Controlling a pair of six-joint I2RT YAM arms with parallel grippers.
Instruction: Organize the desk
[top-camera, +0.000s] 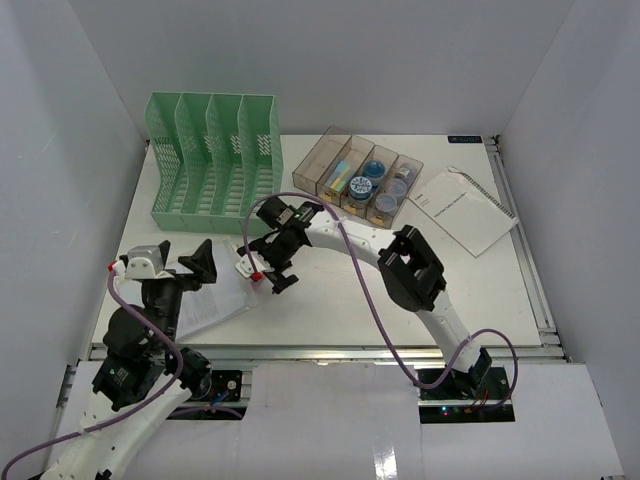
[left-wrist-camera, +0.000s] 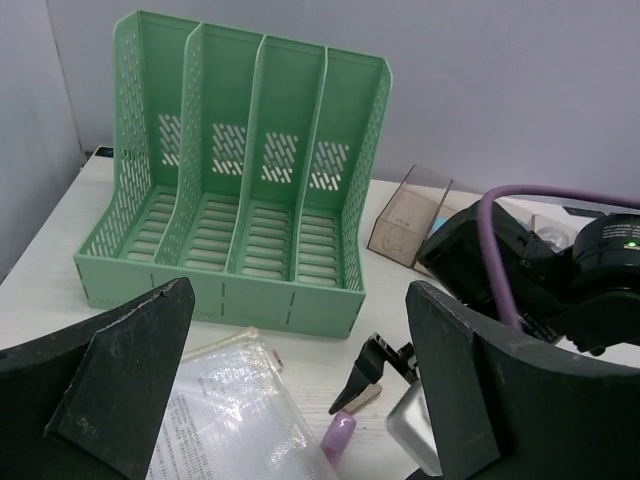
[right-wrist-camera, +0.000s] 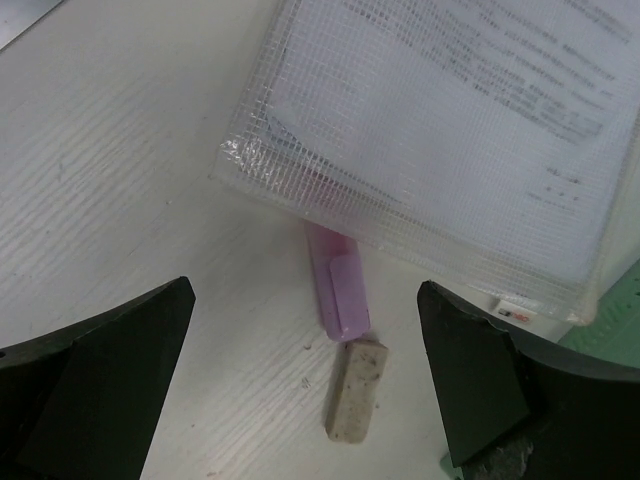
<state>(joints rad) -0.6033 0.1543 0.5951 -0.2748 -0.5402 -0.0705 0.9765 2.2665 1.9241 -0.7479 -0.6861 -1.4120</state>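
The white desk (top-camera: 330, 300) carries a clear mesh pouch (right-wrist-camera: 450, 130) with a printed sheet inside. A purple cap-like piece (right-wrist-camera: 338, 285) pokes out from under the pouch's edge. A dirty beige eraser (right-wrist-camera: 355, 390) lies end to end with it. My right gripper (right-wrist-camera: 305, 300) hangs open over both, one finger on each side, touching neither. In the top view the right gripper (top-camera: 268, 270) sits left of centre. My left gripper (left-wrist-camera: 298, 330) is open and empty above the pouch (left-wrist-camera: 230, 420), facing the green file rack.
A green slotted file rack (top-camera: 210, 160) stands at the back left, close behind the grippers (left-wrist-camera: 240, 200). A clear four-compartment tray (top-camera: 358, 175) with small items is at the back centre. A spiral booklet (top-camera: 465, 208) lies at the right.
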